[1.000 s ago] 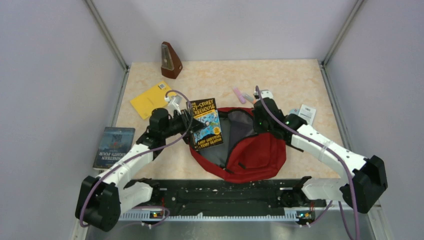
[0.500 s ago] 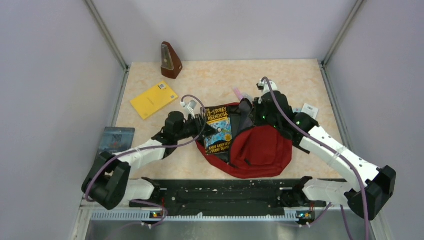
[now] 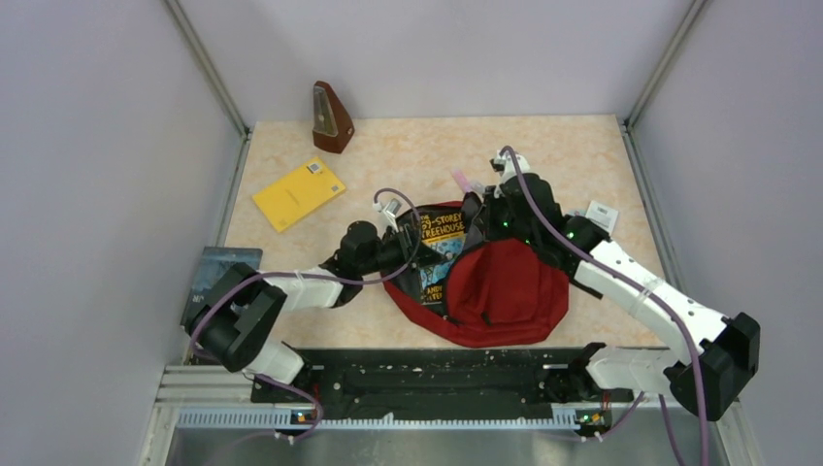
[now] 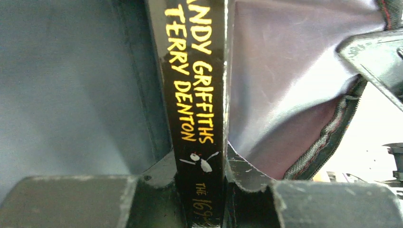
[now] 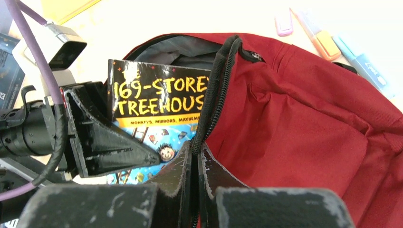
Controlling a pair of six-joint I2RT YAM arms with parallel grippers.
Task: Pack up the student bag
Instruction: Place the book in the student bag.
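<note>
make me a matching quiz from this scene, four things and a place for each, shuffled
1. dark red fabric backpack
2. black paperback treehouse book
3. yellow flat envelope
4. brown wooden metronome

A. far left corner of the table
B. clamped in the left pincer
C. lying flat, left of the backpack
D. zipper edge pinched by the right pincer

Pairs: 1-D, 2-B, 3-C, 4-A

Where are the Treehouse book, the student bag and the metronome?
Treehouse book (image 5: 157, 97), right wrist view, on its cover title.
student bag (image 3: 514, 291), top view, on its red front panel.
metronome (image 3: 332, 120), top view, on its wooden body.
</note>
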